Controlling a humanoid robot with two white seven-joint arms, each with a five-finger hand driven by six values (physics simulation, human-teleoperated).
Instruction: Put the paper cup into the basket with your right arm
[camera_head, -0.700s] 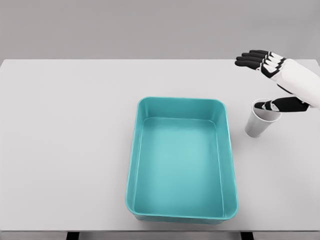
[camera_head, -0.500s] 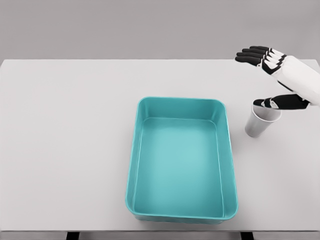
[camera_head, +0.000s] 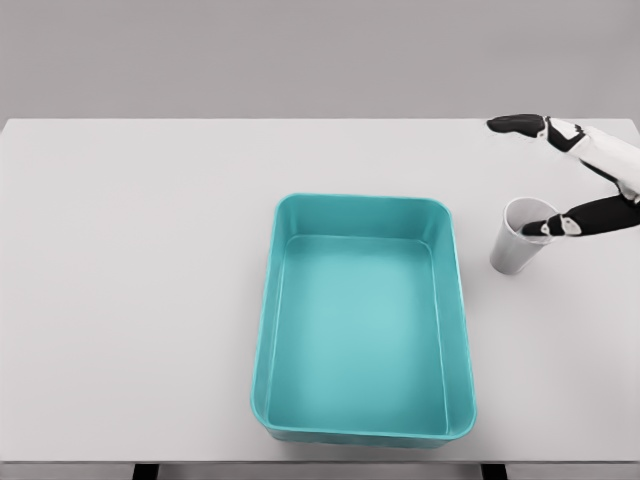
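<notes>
A white paper cup (camera_head: 518, 240) stands on the table just right of the teal basket (camera_head: 362, 212), leaning slightly. My right hand (camera_head: 535, 175) comes in from the right edge with its fingers spread. The thumb (camera_head: 560, 225) sits over the cup's right rim, while the black fingertips (camera_head: 515, 124) reach out well behind the cup. It holds nothing. The basket is a shallow rectangular tub, with nothing inside it. The left arm does not show.
The light grey table (camera_head: 140, 290) fills the view, with its far edge against a grey wall and its front edge at the bottom of the picture.
The right hand has drawn back to the right and tilted, so less of it shows. Its thumb has slid from inside the cup's mouth to its right rim. The cup stays put.
</notes>
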